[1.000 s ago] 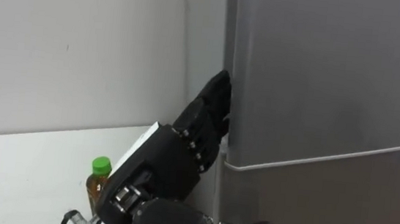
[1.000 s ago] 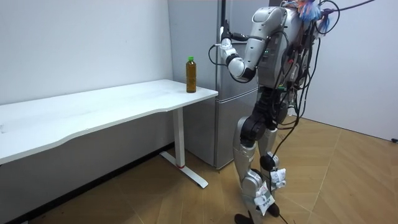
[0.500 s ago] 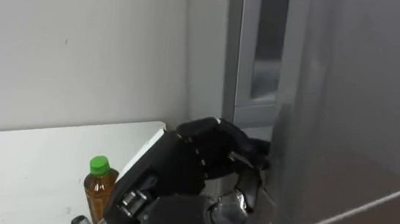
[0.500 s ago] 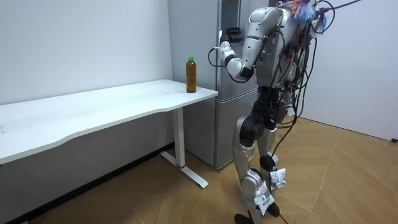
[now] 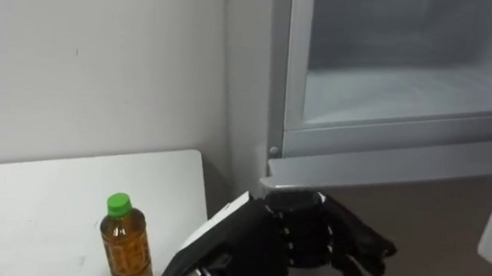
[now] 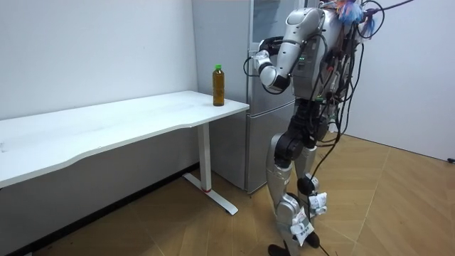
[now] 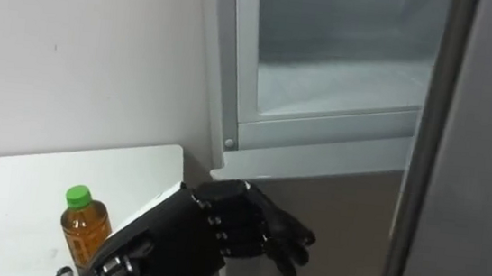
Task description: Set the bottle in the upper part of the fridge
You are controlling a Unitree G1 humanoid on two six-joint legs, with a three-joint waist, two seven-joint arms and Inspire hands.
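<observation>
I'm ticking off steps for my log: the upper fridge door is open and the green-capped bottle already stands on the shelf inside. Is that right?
Not quite. The upper fridge door is open, but the green-capped bottle stands on the white table beside the fridge, not on the shelf inside; the left eye view shows it. The left hand holds nothing.

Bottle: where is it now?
The bottle stands on the white table end by the fridge, lower left in the eye views, just left of the left hand.
</observation>
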